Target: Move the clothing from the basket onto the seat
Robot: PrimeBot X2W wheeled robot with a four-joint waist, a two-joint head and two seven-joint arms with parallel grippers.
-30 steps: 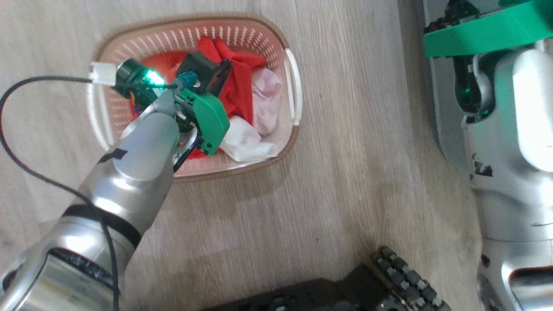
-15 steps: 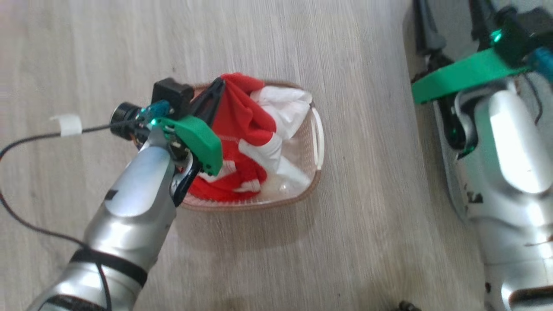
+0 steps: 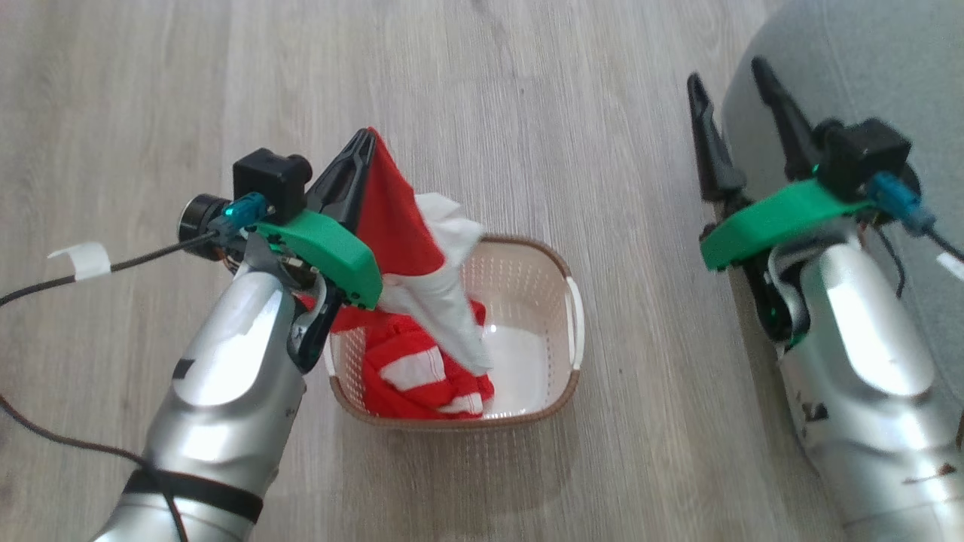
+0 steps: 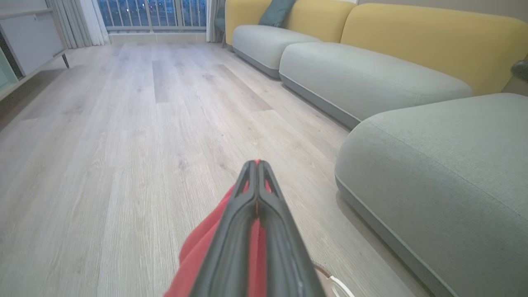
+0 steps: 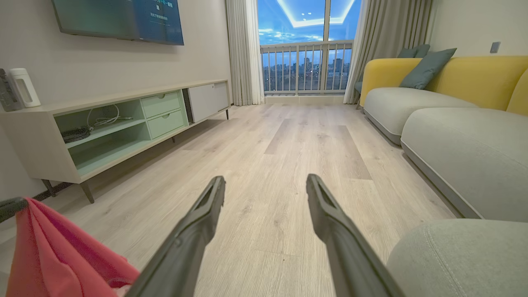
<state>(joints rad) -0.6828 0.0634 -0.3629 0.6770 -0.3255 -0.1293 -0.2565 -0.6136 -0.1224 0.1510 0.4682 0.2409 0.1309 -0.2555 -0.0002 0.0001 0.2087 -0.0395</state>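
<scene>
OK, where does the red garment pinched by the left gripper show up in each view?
Head view: the red garment is left of centre, hanging from the left gripper into the basket.
Left wrist view: bottom centre, draped beneath the shut left gripper.
Right wrist view: lower left corner.
Shared landmark: the grey-green seat, on the right side in every view.

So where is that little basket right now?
In the head view the basket sits on the wooden floor, low and central, under the red clothing hanging from the left claw, with the grey seat off to its right.
</scene>
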